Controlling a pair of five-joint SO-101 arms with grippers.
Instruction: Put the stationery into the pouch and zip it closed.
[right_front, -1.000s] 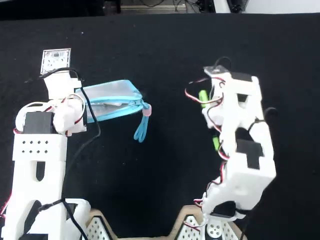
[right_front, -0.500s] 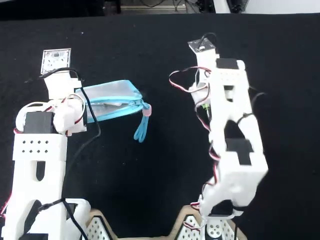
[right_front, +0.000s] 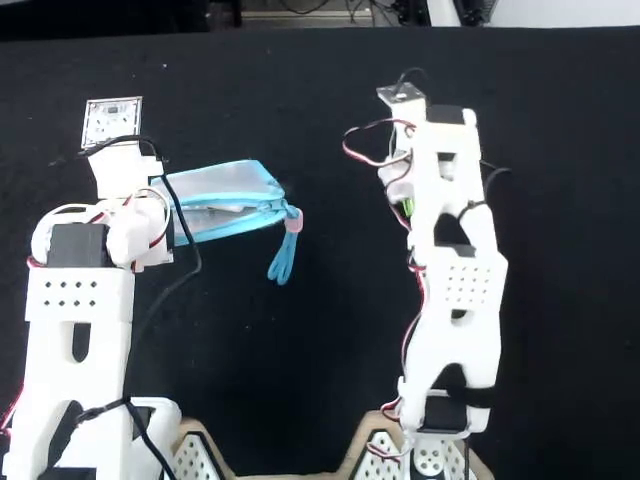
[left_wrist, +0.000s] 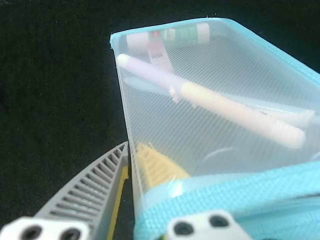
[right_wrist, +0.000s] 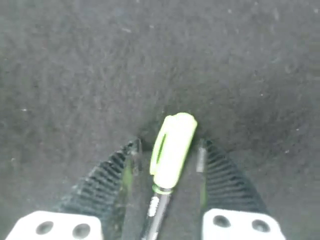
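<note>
A clear pouch (right_front: 225, 195) with a teal zipper lies at the left, its mouth facing the middle of the table. My left gripper (right_front: 170, 215) is shut on its corner, one finger (left_wrist: 95, 185) outside the wall (left_wrist: 210, 80) and the other behind it. Inside are a pale pen (left_wrist: 225, 110) and a small tube (left_wrist: 165, 37). A green marker (right_wrist: 172, 145) points away between the fingers of my right gripper (right_wrist: 167, 147), which stands open with a gap on each side. From above, the marker (right_front: 408, 208) peeks out under the right arm.
The pouch's teal pull strap (right_front: 282, 258) trails toward the front from the zipper end. The black cloth (right_front: 330, 300) lies bare between the two arms. The arm bases stand at the front edge.
The right arm has swung to the left and stretched farther out over the marker. The left arm and the pouch have not moved.
</note>
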